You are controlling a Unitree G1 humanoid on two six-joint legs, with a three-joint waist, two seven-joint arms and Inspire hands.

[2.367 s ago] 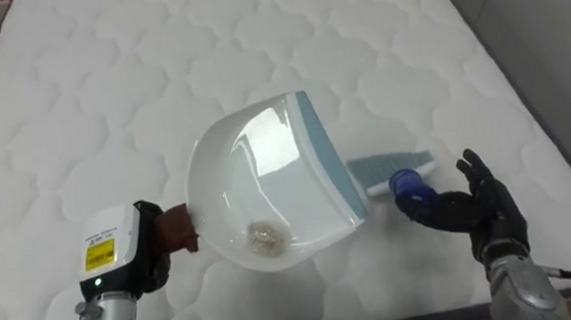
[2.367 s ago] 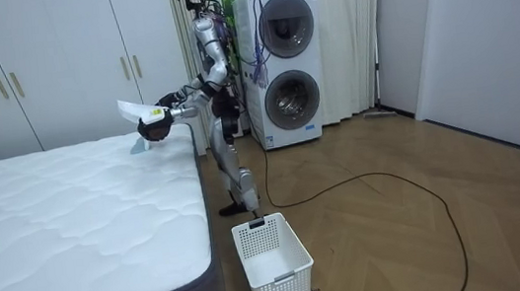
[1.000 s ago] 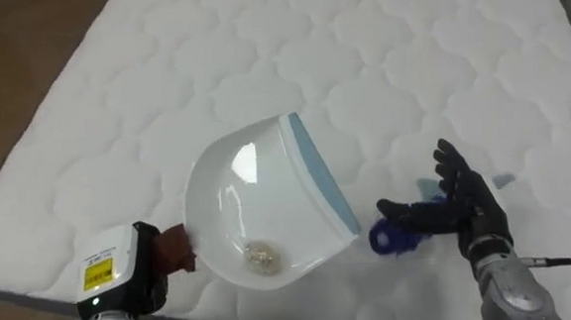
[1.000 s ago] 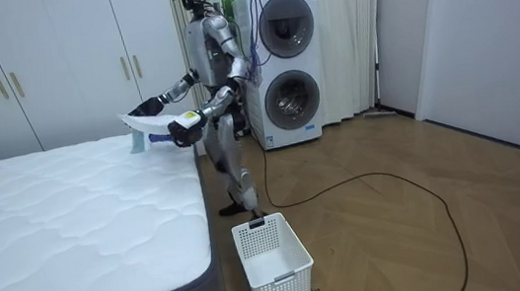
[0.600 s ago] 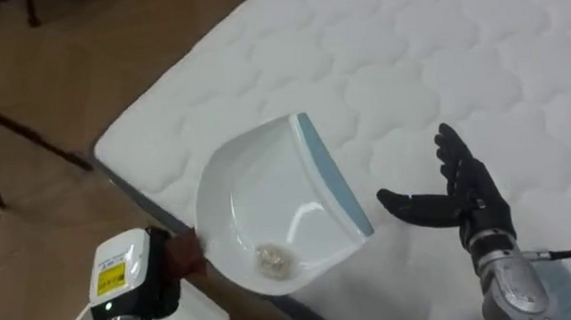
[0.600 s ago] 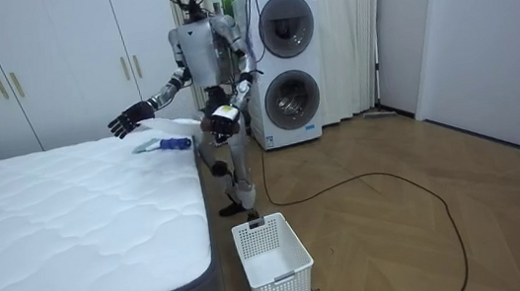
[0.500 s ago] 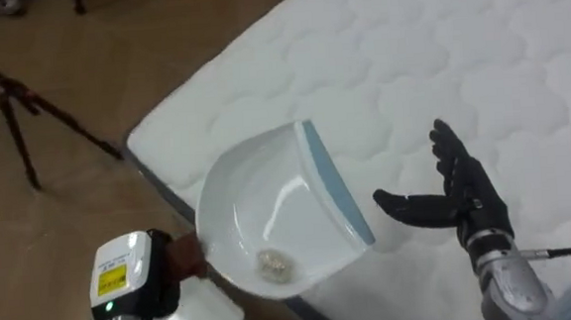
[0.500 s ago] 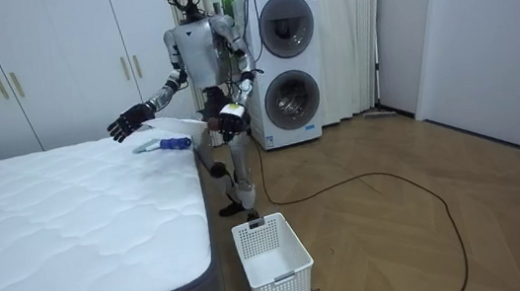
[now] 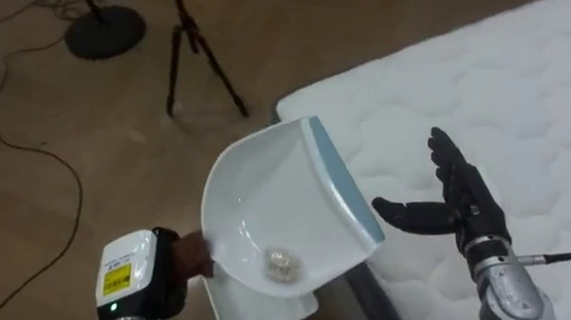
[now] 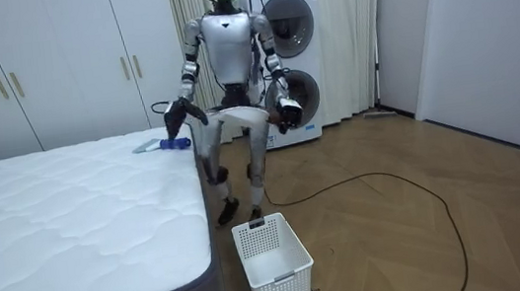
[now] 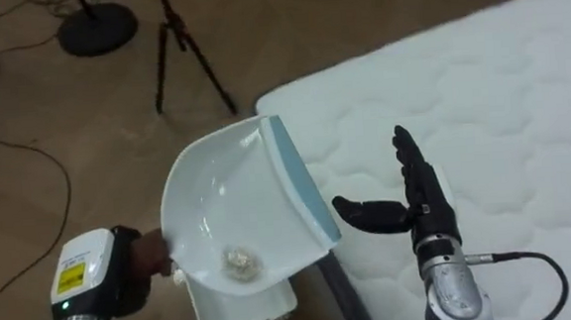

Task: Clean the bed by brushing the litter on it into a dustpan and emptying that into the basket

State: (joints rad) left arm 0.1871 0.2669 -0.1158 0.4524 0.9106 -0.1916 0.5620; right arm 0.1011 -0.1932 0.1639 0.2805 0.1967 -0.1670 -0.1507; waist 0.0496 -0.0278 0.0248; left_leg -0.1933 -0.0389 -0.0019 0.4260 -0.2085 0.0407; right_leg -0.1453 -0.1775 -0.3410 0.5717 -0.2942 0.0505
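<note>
you've got the white dustpan (image 9: 268, 206) up in the left hand (image 9: 170, 274), gripped by its brown handle (image 9: 190, 257). its mouth faces right, toward the open right hand, so the blue rubber lip (image 9: 343, 191) sits on that side. a small pale clump of crumbs (image 9: 280, 265) rests low in the scoop, near the handle end. the pan hangs over the wooden floor, just off the corner of the white quilted mattress (image 9: 519, 76) and above a white basket (image 9: 250, 311). in the room view you'll find the blue-handled brush (image 10: 166, 145) lying flat on the mattress's edge, near the robot.
</note>
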